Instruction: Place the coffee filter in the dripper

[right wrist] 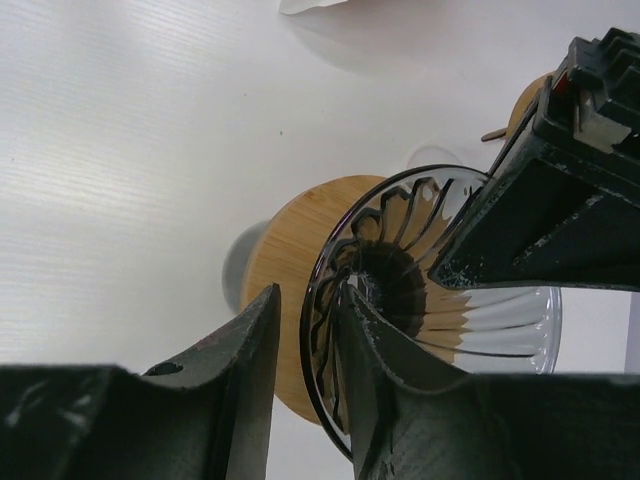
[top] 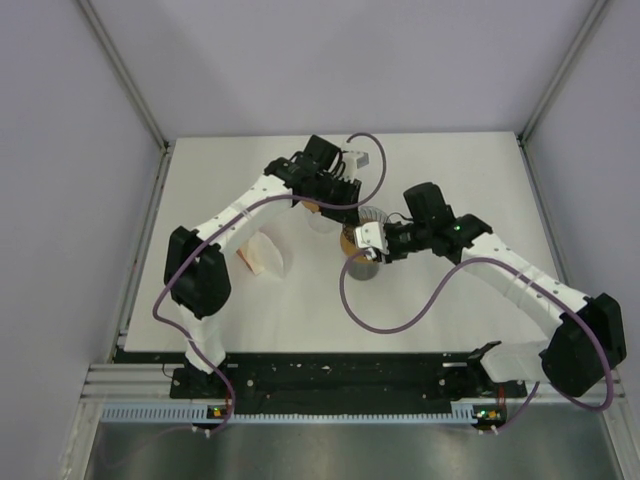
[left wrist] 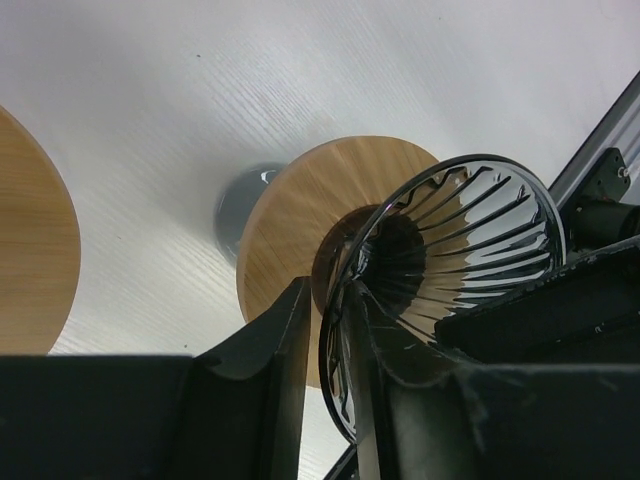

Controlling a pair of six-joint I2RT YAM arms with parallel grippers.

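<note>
Dripper [left wrist: 470, 230] — glass, brittle, slick; I had the left gripper [left wrist: 322, 295] and right gripper [right wrist: 308, 300] each open around its rim. Filter [top: 262, 252] — limp, light paper, lay on the table [top: 450, 320] well apart; I'd pinch an edge.

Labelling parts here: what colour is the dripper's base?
The dripper's base is light brown wood, clearest in the left wrist view.

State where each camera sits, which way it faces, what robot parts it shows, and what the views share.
Top external: above and behind the bases, facing down at the table; both arms show.
Left wrist: on the left arm, facing down along left gripper fingers straddling the glass dripper rim.
Right wrist: likewise along the right gripper, at another part of that rim.
Shared: all three show the dripper.
</note>
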